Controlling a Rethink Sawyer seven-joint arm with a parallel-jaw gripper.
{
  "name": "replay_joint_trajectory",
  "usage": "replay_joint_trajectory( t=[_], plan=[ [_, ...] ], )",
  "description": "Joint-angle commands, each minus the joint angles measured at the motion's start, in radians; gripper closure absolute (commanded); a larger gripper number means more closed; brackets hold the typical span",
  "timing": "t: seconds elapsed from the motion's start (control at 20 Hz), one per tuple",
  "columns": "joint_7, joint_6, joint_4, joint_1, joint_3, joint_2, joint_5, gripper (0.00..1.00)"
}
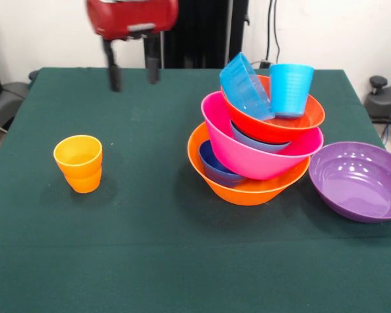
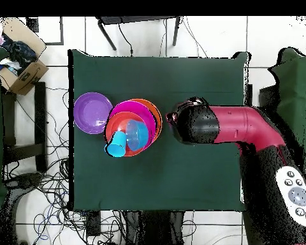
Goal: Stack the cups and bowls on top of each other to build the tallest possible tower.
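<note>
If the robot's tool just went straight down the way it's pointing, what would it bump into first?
Probably only the green table. The tool hangs open and empty, pointing down at bare cloth. The orange cup and the tower look off to either side, though depth is hard to judge.

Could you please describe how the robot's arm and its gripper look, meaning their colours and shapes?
In the front view, the gripper has a glossy red rounded housing with a small pale plate on its underside, and two thin dark straight fingers below it. In the overhead view, the arm is a thick, rounded, dark red tube ending in a black bulbous head, with a black section and a light grey panel with round buttons near the base.
</note>
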Motion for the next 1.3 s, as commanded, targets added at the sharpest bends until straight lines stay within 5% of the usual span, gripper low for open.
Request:
replay_joint_trajectory(
  t=[0.05, 0.4, 0.6, 0.75, 1.3],
  plan=[
    [-0.365, 0.066, 0.032, 0.0, 0.229, 0.046, -0.072, 0.0],
    [-0.523, 0.203, -0.086, -0.064, 0.283, 0.147, -0.072, 0.0],
    [-0.486, 0.35, -0.218, -0.063, 0.255, 0.21, -0.023, 0.0],
    [-0.571, 0.427, -0.287, -0.064, 0.282, 0.26, -0.039, 0.0],
    [-0.647, 0.588, -0.426, -0.069, 0.291, 0.302, -0.126, 0.0]
  ],
)
